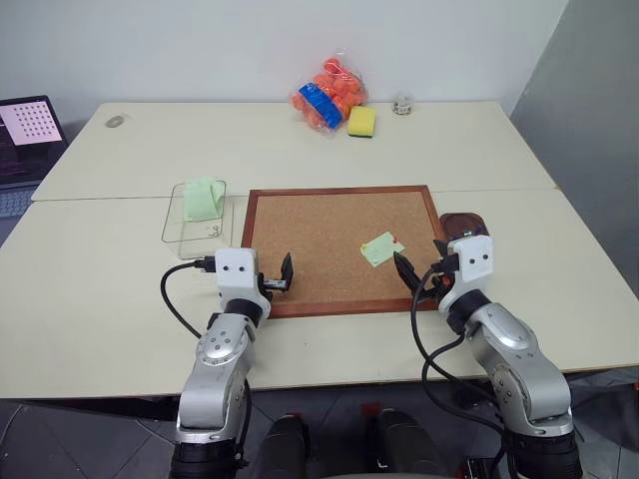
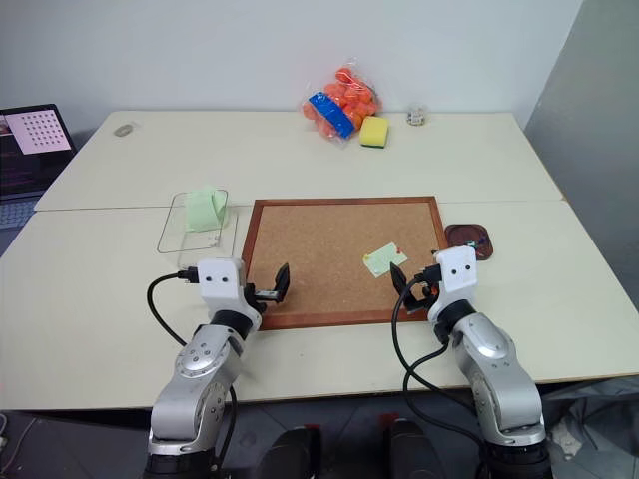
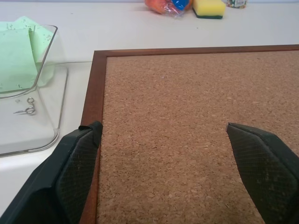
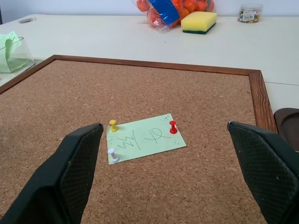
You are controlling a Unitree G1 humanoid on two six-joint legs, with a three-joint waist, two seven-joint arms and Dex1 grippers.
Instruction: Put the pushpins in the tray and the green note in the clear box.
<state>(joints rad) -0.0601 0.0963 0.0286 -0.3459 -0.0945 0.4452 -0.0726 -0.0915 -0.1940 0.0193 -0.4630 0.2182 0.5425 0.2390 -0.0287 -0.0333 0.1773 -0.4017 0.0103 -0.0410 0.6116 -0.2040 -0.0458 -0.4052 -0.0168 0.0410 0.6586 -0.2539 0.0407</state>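
Tray (image 4: 287, 122) cut off at edge; laptop (image 1: 25, 150) partly out of frame.

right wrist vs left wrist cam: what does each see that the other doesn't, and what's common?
Right wrist: the green note lying on the corkboard, held by three pushpins, yellow, red and white, plus an edge of the tray past the frame.
Left wrist: the clear box up close, with two small metal rings on its floor.
Both: the corkboard, the mint-green folded sheet in the box, the yellow sponge, the bag of orange items, and open black fingers.
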